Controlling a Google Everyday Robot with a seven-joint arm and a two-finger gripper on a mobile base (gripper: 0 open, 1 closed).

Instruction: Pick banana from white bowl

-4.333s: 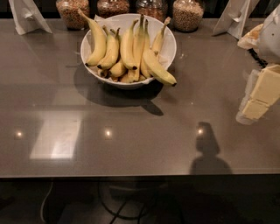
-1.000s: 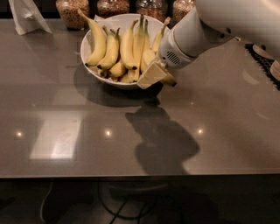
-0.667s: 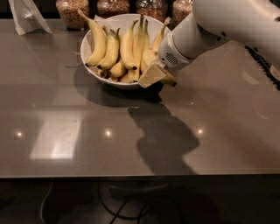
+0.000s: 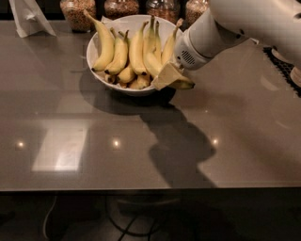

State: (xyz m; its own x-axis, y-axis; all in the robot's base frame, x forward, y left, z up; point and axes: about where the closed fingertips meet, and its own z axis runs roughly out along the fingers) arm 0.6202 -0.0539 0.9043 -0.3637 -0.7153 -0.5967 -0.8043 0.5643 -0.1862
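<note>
the gripper [image 4: 167, 75] is down at the right-hand rim of the white bowl [image 4: 131, 90], at the end of the pale arm [image 4: 235, 28] that reaches in from the upper right. it sits right on top of the banana [image 4: 153, 65], the long one lying across the near right side of the bowl with its dark tip poking out over the rim just below the gripper. the gripper's cream wedge covers the middle of that fruit, so i cannot tell whether it is closed on it or only resting against it.

the banana lies in the bowl, leaning on the rim, not lifted. the other bananas [image 4: 117, 52] stand in a fan to its left and look undisturbed. the bowl sits toward the back of the grey table [image 4: 141, 141], just in front of a row of jars [image 4: 75, 12].

as i judge it, the approach is done and the arm is at the grasp. what is left is a firm hold on the fruit, then the lift up and clear of the bowl.
</note>
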